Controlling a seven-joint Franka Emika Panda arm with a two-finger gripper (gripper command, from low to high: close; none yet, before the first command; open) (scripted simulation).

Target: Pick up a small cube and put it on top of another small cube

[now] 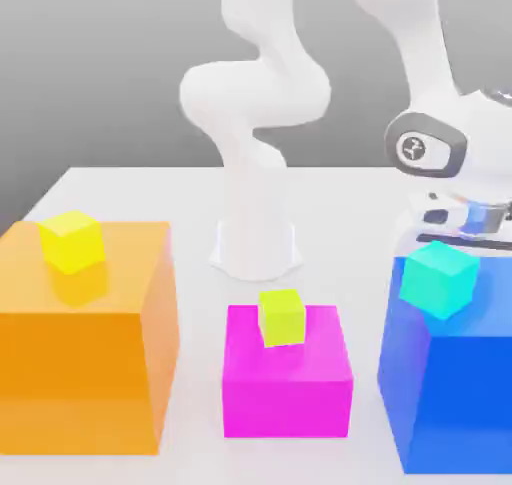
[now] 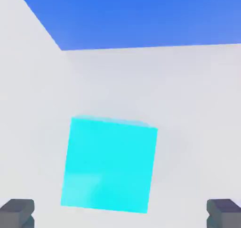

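In the hand view a small bright cyan cube (image 2: 109,163) lies on the white table, straight under the hand. My gripper (image 2: 120,213) is open above it, and its dark fingertips (image 2: 18,213) stand wide to either side without touching it. In the exterior view the gripper (image 1: 465,223) hangs low behind the big blue block (image 1: 450,393), at the exterior view's right. A greener turquoise small cube (image 1: 438,278) rests on top of that blue block.
A big orange block (image 1: 85,353) at the exterior view's left carries a small yellow cube (image 1: 72,241). A magenta block (image 1: 287,378) in the middle carries a small yellow-green cube (image 1: 282,317). The arm's white base (image 1: 256,238) stands behind them. The blue block's edge (image 2: 141,15) lies close to the cyan cube.
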